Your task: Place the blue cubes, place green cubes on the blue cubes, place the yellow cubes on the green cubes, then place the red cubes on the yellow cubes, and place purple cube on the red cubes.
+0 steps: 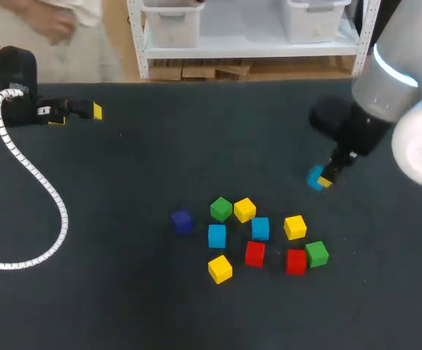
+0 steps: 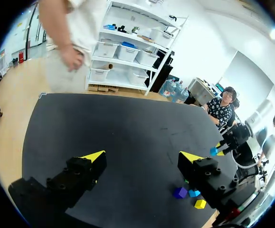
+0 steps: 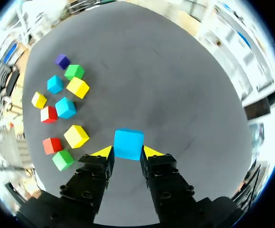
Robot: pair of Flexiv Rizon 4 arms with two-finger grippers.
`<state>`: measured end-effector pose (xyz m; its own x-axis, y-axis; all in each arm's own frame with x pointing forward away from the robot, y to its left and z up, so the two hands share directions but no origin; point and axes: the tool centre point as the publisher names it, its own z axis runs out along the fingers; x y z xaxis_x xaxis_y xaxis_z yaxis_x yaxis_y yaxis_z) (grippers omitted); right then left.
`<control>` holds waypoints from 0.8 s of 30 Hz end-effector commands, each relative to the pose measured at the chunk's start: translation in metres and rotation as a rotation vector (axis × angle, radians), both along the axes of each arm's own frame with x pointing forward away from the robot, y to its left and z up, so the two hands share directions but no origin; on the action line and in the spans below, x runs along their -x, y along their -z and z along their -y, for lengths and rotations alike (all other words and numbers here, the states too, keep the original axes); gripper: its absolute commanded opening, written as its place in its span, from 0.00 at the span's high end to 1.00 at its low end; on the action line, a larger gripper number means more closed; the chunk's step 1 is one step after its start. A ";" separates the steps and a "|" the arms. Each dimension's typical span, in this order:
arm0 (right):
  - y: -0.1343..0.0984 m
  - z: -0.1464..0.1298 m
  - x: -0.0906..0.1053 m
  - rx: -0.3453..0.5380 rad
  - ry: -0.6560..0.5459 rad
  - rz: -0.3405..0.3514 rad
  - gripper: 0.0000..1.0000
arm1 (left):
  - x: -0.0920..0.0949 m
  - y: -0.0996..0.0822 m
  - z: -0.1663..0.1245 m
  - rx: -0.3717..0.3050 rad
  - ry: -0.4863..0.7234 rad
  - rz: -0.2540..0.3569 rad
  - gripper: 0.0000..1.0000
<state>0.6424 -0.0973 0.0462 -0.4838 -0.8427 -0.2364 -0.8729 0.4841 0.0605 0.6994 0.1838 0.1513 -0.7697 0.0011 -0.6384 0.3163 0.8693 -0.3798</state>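
1. My right gripper [image 3: 128,153] is clamped on a blue cube [image 3: 128,143], its yellow tips pressing two opposite sides. It is over the right side of the black table [image 1: 123,292], well apart from the other cubes.
2. My left gripper [image 2: 142,159] is at the far left with its fingers spread wide and nothing between them.
3. The loose cubes lie singly in a cluster near the middle. A purple cube [image 1: 182,221] is at the cluster's left end, and a green cube [image 1: 221,209] sits just beside a yellow cube [image 1: 244,210]. A red cube [image 1: 296,261] sits against a second green one at the right end.
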 end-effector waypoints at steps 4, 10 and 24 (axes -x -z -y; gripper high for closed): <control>0.003 -0.014 -0.021 -0.041 -0.400 0.012 1.00 | 0.000 0.001 -0.001 0.005 0.003 0.004 0.00; 0.011 -0.020 -0.026 -0.049 -0.546 0.022 1.00 | 0.000 0.001 -0.001 0.005 0.003 0.004 0.00; 0.018 -0.030 -0.074 0.062 -0.670 0.081 1.00 | 0.000 0.001 -0.001 0.005 0.003 0.004 0.00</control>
